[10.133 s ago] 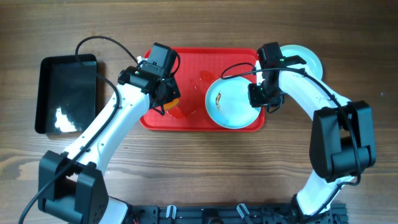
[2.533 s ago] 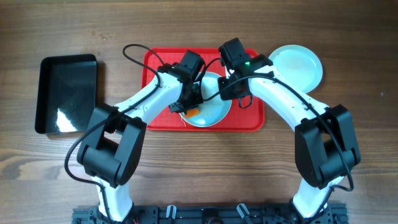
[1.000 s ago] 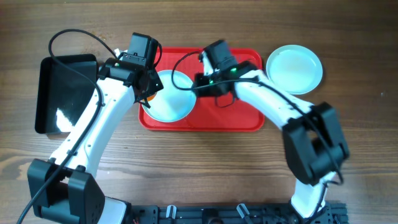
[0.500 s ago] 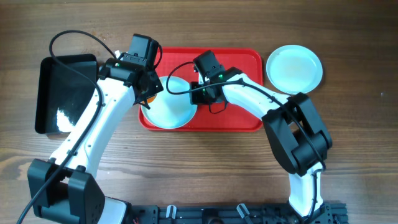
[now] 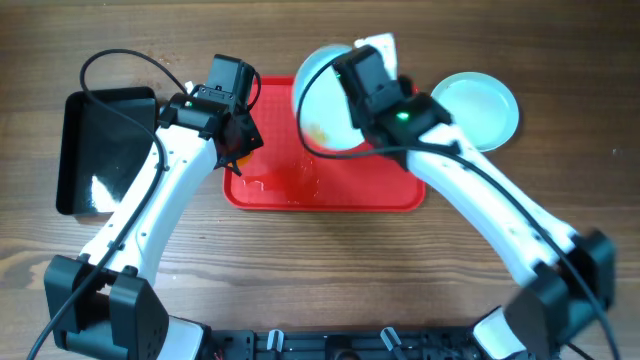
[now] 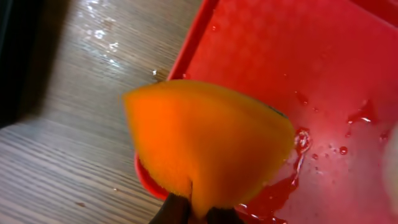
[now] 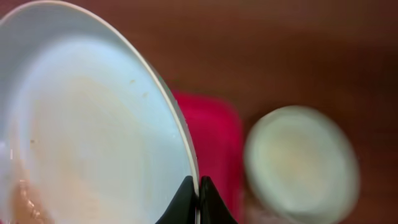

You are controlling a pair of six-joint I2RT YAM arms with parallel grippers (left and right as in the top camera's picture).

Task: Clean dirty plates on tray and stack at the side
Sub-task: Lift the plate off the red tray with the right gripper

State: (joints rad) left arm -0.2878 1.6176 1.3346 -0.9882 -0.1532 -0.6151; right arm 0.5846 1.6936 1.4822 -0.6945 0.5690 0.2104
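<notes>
My right gripper [image 5: 350, 70] [image 7: 198, 193] is shut on the rim of a pale-blue plate [image 5: 320, 100] [image 7: 93, 143]. It holds the plate tilted above the far edge of the red tray [image 5: 340, 185] [image 7: 211, 137]. An orange-brown smear shows on the plate. A second plate [image 5: 475, 110] [image 7: 301, 162] lies on the table right of the tray. I cannot make out a third plate. My left gripper [image 5: 237, 137] [image 6: 193, 214] is shut on an orange sponge [image 6: 208, 140] over the tray's [image 6: 280, 50] left rim.
A black rectangular bin [image 5: 108, 150] stands on the wooden table left of the tray. The tray floor is wet, with droplets and a small puddle. Water drops also lie on the wood beside the tray's left rim.
My right gripper has lifted the plate off the left half of the tray and carried it up and toward the far right. The left arm and its sponge have stayed put.
</notes>
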